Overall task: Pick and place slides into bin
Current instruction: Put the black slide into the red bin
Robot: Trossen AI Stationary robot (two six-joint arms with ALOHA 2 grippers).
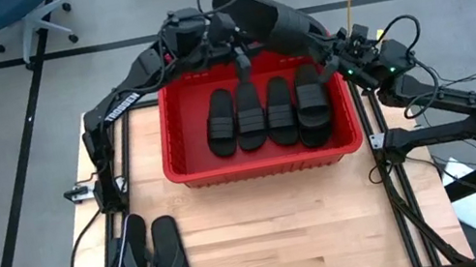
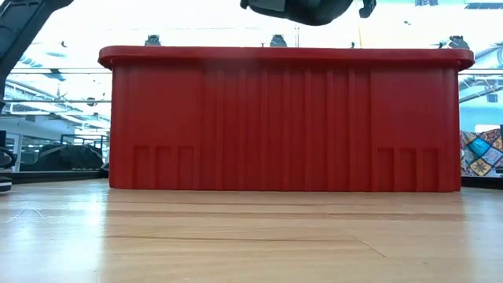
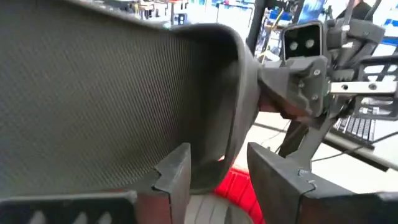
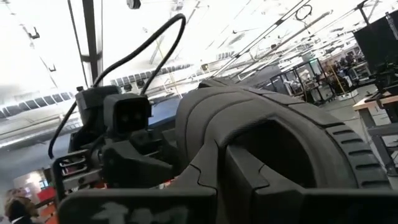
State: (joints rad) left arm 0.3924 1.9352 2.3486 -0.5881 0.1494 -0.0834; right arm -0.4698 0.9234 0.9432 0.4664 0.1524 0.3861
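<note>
Five black slides (image 1: 266, 114) lie side by side, the rightmost on top of another, inside the red bin (image 1: 176, 144), which sits toward the far half of the wooden table (image 1: 277, 244). Each has a wide strap, and their long axes run from the near wall toward the far wall. A sixth slide (image 1: 258, 14) hangs in the air above the bin's far rim, gripped by the right arm alone. Two thong-strapped flip-flops (image 1: 153, 262) rest flat on the table near its front left corner, just beside each other and well apart from the bin.

Coming in from the left side, the left gripper (image 3: 217, 168) meets the raised slide over the far rim. Its wrist view shows the two dark fingers (image 3: 177, 174) spread apart, with the edge of the slide's textured sole (image 3: 93, 93) sitting in the gap between them.

Reaching in from the right, the right gripper (image 4: 221, 162) is pinching the same slide. Its wrist view shows the fingers pressed onto the ribbed strap (image 4: 249, 112), which arches above them. The left arm's wrist camera block (image 4: 127, 118) faces it from just beyond the slide.

From table height, the bin's ribbed front wall fills the view, and the dark underside of the raised slide (image 2: 302, 9) shows just above the thick rim (image 2: 283, 55).
</note>
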